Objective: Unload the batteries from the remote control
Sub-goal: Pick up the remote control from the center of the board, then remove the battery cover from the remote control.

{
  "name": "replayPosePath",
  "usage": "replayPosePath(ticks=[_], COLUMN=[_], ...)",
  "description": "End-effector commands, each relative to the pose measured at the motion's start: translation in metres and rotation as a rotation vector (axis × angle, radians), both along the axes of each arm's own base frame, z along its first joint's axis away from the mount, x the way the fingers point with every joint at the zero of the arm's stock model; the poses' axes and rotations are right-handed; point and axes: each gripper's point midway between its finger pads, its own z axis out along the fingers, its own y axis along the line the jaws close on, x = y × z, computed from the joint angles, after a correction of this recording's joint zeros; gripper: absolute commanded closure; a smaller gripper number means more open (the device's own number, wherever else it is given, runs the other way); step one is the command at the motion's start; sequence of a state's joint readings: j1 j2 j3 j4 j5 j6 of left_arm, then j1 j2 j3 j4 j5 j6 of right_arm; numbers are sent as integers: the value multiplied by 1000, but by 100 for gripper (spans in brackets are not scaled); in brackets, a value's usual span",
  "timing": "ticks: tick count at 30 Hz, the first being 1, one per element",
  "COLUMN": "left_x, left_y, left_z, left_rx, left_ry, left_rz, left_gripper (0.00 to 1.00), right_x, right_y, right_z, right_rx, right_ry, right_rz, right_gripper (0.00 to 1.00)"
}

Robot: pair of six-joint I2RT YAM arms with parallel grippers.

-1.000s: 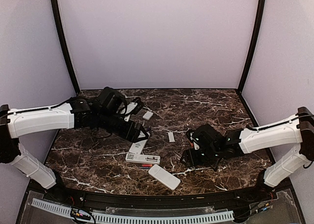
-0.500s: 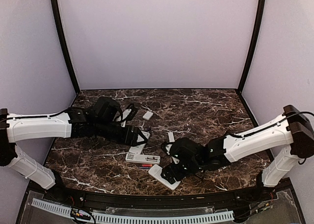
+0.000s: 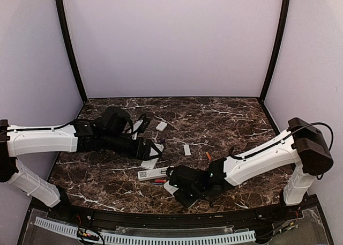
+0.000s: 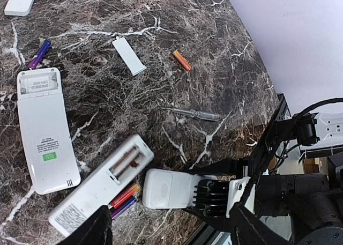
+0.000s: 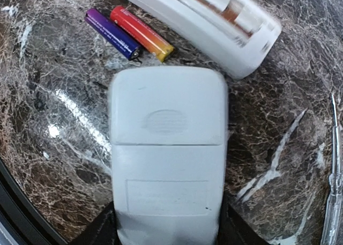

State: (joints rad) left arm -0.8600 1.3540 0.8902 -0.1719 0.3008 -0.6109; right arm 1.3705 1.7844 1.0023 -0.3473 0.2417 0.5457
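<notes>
Dark marble tabletop point(image 3: 225, 121) with white veins, plain lavender walls point(image 3: 171, 41), black corner posts point(image 3: 68, 46)

batteries point(image 5: 128, 33) hemmed between open remote point(image 5: 206, 14) and closed remote point(image 5: 166, 154), screwdriver point(image 5: 333, 191) alongside

small print on white remote point(image 4: 47, 132), too blurred to read

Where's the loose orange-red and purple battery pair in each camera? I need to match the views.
Top external: battery pair low centre, just on the near side of the open remote.
Left wrist: bottom, left of centre, against that remote's long edge.
Right wrist: top left, above the closed remote.
Shared landmark: the open remote's uncovered battery bay.
</notes>
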Motion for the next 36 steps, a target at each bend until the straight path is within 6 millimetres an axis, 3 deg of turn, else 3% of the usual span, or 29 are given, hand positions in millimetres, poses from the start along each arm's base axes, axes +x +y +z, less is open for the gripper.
replayPosePath(ticks=[1, 3, 5, 11, 18, 24, 26, 32, 36], left_x=[-7, -8, -10, -20, -35, -38, -39, -43, -45], left_y=[0, -2, -4, -14, -42, -56, -57, -49, -42], left_z=[2, 0, -4, -17, -32, -47, -50, -62, -65], left_rx=[-24, -30, -34, -45, -49, -12, -4, 40, 60], left_ry=[12, 25, 45, 102, 174, 205, 211, 225, 227], left_rz=[-18, -27, -37, -80, -173, -216, -223, -221, -213], left_gripper=[25, 25, 25, 26, 26, 27, 30, 54, 61], right_x=[-1, -2, -2, -2, -5, -6, -5, -4, -3], right_y=[-5, -3, -4, -1, 7, 8, 7, 6, 3], right_z=[-5, -3, 1, 27, 62, 68, 68, 71, 73], right_rx=[-40, -22, -9, 80, 200, 206, 204, 204, 201], right_ry=[-18, -17, -22, -45, -76, -90, -93, -104, -113], right_rz=[11, 16, 15, 32, 78, 90, 86, 81, 79], right_gripper=[55, 67, 73, 74, 74, 75, 76, 76, 76])
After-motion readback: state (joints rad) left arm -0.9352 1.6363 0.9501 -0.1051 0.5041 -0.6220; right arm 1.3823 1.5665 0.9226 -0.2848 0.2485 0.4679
